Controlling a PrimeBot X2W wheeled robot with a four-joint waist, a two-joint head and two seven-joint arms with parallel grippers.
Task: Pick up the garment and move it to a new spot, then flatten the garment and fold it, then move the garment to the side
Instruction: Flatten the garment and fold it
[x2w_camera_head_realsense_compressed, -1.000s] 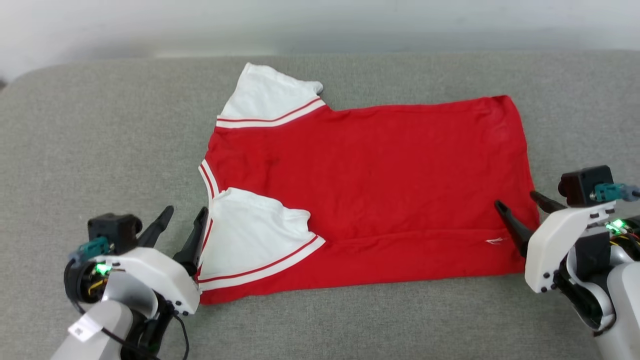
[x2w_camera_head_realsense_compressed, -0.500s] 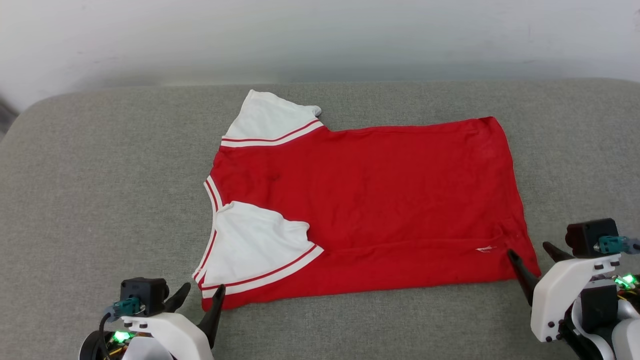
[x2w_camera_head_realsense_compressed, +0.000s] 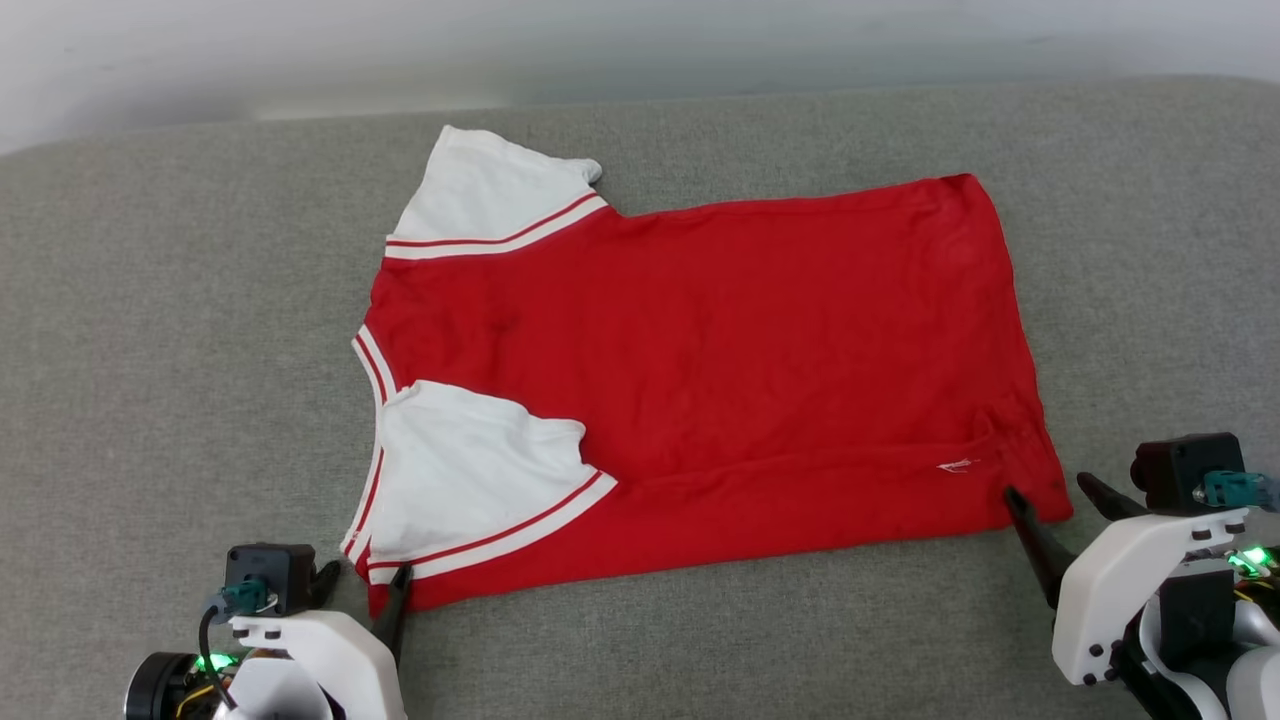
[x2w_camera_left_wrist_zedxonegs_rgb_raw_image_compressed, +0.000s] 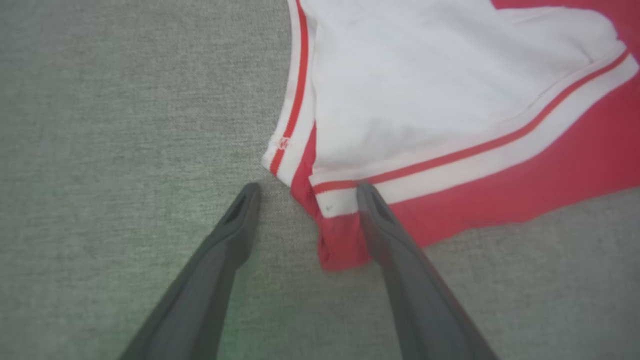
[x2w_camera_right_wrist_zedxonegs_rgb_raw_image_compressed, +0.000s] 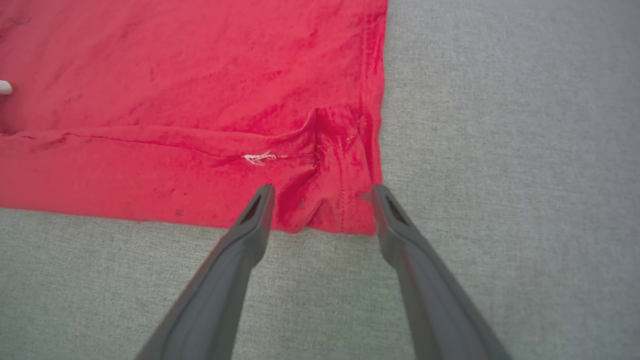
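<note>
The garment, red with white striped-trim sleeves, lies spread flat on the grey cushion, collar to the left and hem to the right. Its near sleeve is folded over the body. My left gripper is open at the near left corner; in the left wrist view the gripper straddles the garment's red corner tip without closing on it. My right gripper is open at the near hem corner. In the right wrist view this gripper has the wrinkled corner of the garment between its fingers.
The grey cushion extends well beyond the shirt on the left, right and near sides. A pale wall runs along the cushion's far edge.
The head camera has shifted. My left gripper has drawn back from beside the collar to the near left corner. The right gripper has also pulled back a little. The shirt keeps its shape.
</note>
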